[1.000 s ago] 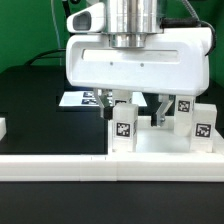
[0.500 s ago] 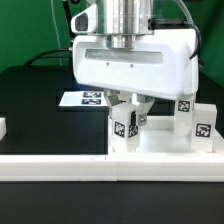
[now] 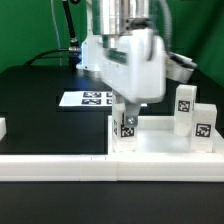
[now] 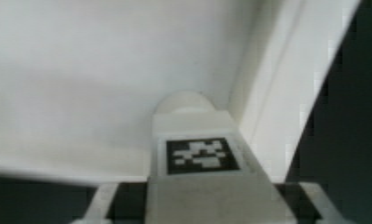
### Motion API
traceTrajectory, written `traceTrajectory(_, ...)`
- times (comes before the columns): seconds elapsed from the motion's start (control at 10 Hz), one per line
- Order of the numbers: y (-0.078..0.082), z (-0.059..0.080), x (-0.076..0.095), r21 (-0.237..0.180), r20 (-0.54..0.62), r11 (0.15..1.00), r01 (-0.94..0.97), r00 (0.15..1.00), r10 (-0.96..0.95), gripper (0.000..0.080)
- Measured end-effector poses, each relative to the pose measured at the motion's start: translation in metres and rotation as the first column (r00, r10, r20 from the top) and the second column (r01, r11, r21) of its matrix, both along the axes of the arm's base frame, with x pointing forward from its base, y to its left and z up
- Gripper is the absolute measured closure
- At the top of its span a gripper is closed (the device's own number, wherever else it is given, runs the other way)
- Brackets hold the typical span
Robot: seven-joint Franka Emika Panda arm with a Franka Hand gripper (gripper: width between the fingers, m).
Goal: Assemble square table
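Exterior view first. Big white gripper (image 3: 128, 112) hanging down in the middle, turned edge-on, hiding much of what sits behind it. Just under it, at 6 o'clock, a small white leg (image 3: 127, 128) with a black-and-white tag, standing upright on the square table top (image 3: 165, 146). Fingers down at both sides of that leg, so probably clamped on it, though the wide body hides the grip here. Table top low at 4 o'clock, white, pressed up against the long white bar (image 3: 60, 165) that edges the black table (image 3: 40, 110). Two more tagged legs at 3 o'clock: a taller one (image 3: 184, 108) behind, a shorter one (image 3: 204, 125) in front, both upright, close together, well apart from the held leg. Marker board (image 3: 88, 98) flat on the black table at 9 o'clock, beside the gripper. Small white bit (image 3: 3, 128) at the far edge, cut off. Green wall behind. Tags are only square patterns; no words to read.

Wrist view next. Leg (image 4: 201, 150) filling the middle, tag facing the camera, blurry. Grey finger pads (image 4: 105, 203) tight against the leg's sides. White table top surface (image 4: 94, 90) around it, with a raised rim (image 4: 281, 80) running alongside.
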State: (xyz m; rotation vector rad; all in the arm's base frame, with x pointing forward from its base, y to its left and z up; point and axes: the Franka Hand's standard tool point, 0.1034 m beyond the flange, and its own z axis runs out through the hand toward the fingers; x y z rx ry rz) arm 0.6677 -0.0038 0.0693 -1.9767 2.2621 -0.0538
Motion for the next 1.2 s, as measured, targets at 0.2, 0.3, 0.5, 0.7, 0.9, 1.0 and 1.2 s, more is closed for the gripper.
traceTrajectory(0.2,-0.001,0.000,0.001,0.038,-0.009,0.984,0.175,0.985,-0.175,0.0508)
traceTrajectory(0.3,-0.002,0.000,0.000,0.056,-0.014,0.965,0.257,0.966,-0.257,0.0508)
traceTrajectory(0.5,-0.003,0.000,-0.001,0.057,-0.019,0.956,0.288,0.958,-0.287,0.0507)
traceTrajectory(0.7,-0.003,-0.001,-0.001,0.055,-0.022,0.949,0.309,0.951,-0.309,0.0477)
traceTrajectory(0.9,-0.003,-0.001,-0.001,0.054,-0.022,0.950,0.308,0.952,-0.307,0.0330)
traceTrajectory(1.0,-0.002,0.002,-0.001,0.056,-0.018,0.951,0.303,0.953,-0.303,0.0189)
traceTrajectory(1.2,0.014,0.034,-0.007,0.082,0.012,0.957,0.278,0.960,-0.280,0.0157)
